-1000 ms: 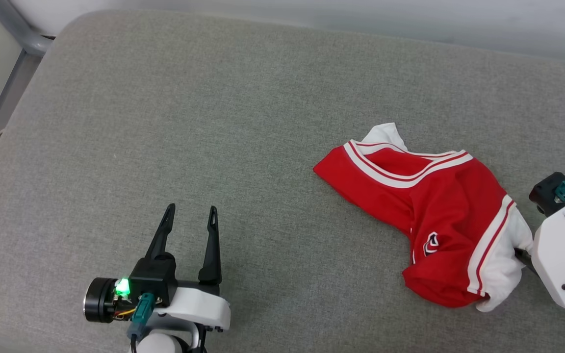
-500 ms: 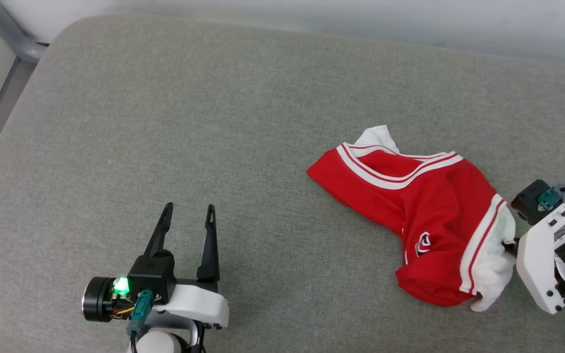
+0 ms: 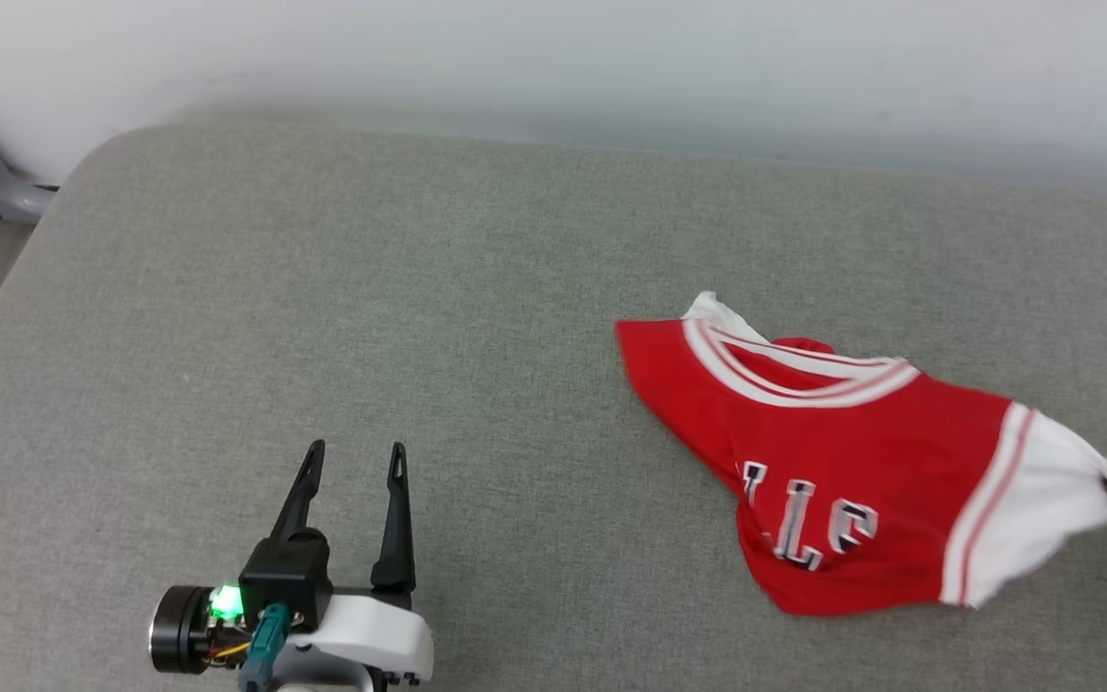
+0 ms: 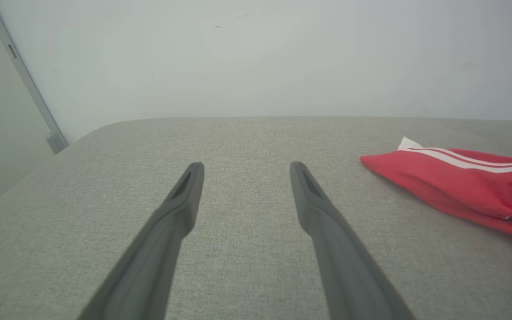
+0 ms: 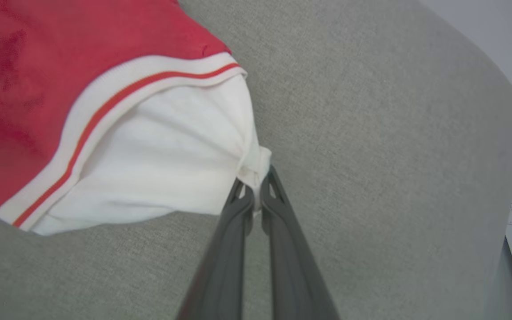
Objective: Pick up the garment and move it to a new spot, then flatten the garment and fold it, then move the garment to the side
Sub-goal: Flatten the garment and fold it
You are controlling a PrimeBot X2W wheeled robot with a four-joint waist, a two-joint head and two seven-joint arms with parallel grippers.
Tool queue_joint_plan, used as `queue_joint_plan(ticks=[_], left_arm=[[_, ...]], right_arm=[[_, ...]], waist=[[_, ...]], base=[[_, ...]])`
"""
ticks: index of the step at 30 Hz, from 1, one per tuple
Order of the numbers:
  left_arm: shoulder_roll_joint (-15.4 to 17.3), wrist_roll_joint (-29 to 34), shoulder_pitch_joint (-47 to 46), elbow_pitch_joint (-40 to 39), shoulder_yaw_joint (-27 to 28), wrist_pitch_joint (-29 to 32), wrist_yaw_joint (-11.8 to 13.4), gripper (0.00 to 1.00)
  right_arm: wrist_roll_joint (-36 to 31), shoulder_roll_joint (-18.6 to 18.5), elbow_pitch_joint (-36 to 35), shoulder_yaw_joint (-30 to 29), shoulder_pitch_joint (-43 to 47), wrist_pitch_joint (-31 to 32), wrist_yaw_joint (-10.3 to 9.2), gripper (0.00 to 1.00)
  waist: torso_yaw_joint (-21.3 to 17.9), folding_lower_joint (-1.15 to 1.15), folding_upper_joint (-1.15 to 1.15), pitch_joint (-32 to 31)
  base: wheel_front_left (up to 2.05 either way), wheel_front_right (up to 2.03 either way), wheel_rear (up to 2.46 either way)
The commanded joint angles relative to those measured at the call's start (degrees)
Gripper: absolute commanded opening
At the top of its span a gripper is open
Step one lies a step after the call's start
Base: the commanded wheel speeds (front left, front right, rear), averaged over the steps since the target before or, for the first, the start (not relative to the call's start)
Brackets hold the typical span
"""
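On the grey cushion (image 3: 323,288), the shirt (image 3: 832,461) lay crumpled at our right. Our right hand (image 5: 256,184) was clamped on its white sleeve (image 5: 171,169) edge; the left hand (image 3: 356,449) stood spread and empty. We judged a slow, steady lift best, lest the thin pinch slip.

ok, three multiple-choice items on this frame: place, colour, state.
1. Head view: where on the grey cushion is the garment? A left B right C centre
2. Colour of the sleeve in the right hand? A white B black C blue
3. The left hand is: A shut on the garment B open, empty C shut, empty
Answers: B, it lies toward the right edge; A, white cloth sits between the fingers; B, its fingers stand apart over bare cushion.
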Motion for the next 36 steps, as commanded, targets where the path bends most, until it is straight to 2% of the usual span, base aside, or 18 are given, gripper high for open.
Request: queue_joint_plan(ticks=[1, 9, 15, 19, 20, 21, 27, 32, 33, 36], left_arm=[[-0.01, 0.24, 0.92, -0.12, 0.36, -0.15, -0.22, 1.0], [-0.01, 0.2, 1.84, 0.12, 0.44, -0.15, -0.49, 1.0], [-0.01, 0.22, 1.84, 0.57, 0.22, -0.15, -0.76, 1.0], [-0.01, 0.42, 2.25, 0.92, 0.64, -0.15, -0.82, 1.0], [-0.02, 0.45, 2.39, 0.97, 0.79, -0.15, -0.85, 1.0], [-0.02, 0.51, 2.62, 1.04, 0.96, -0.15, -0.9, 1.0], [-0.02, 0.84, 3.92, 1.15, 1.5, -0.15, -1.21, 1.0], [-0.02, 1.12, 4.6, 0.99, 2.03, -0.15, -1.48, 1.0], [-0.01, 1.27, 5.1, 0.92, 2.24, -0.15, -1.72, 1.0], [0.18, 1.4, 5.1, 0.79, 2.43, -0.15, -1.9, 1.0]], right_arm=[[-0.9, -0.49, 0.55, -1.15, 1.72, 0.16, -0.09, 0.0], [-3.13, 2.32, 7.07, -12.25, 15.1, 2.15, -0.08, 0.0], [-3.44, 4.54, 13.52, -15.76, 21.76, 3.69, -0.09, 0.0], [-2.21, 6.5, 14.16, -17.56, 22.95, 2.29, -0.07, 0.0], [-2.18, 6.87, 13.87, -18.4, 22.63, 1.16, -0.06, 0.31], [-2.34, 7.2, 13.57, -19.26, 22.22, -0.05, -0.07, 1.0], [-5.56, 9.46, 9.01, -25.8, 19.5, -9.6, -0.08, 1.0], [-11.43, 14.13, 2.66, -32.01, 18.48, -17.22, -0.08, 1.0], [-14.67, 18.54, -2.15, -35.02, 18.4, -20.51, -0.08, 1.0], [-17.98, 23.71, -6.8, -37.8, 18.57, -23.48, -0.08, 1.0]], waist=[[-0.4, 0.0, 0.0, -0.47], [-0.93, 0.0, 0.0, -1.61], [-0.4, 0.0, 0.0, -2.34], [-0.5, 0.0, 0.0, -3.29], [-0.62, 0.0, 0.0, -3.59], [-0.7, 0.0, 0.0, -3.91], [-1.24, 0.0, 0.0, -5.79], [-1.63, 0.0, 0.0, -6.93], [-1.79, 0.0, 0.0, -7.35], [-1.92, 0.0, 0.0, -7.62]], base=[[0.0, 0.0, 0.0], [0.0, 0.0, 0.0], [0.0, 0.0, 0.0], [0.0, 0.0, 0.0], [0.0, 0.0, 0.0], [0.0, 0.0, 0.0], [0.0, 0.0, 0.0], [0.0, 0.0, 0.0], [0.0, 0.0, 0.0], [0.0, 0.0, 0.0]])
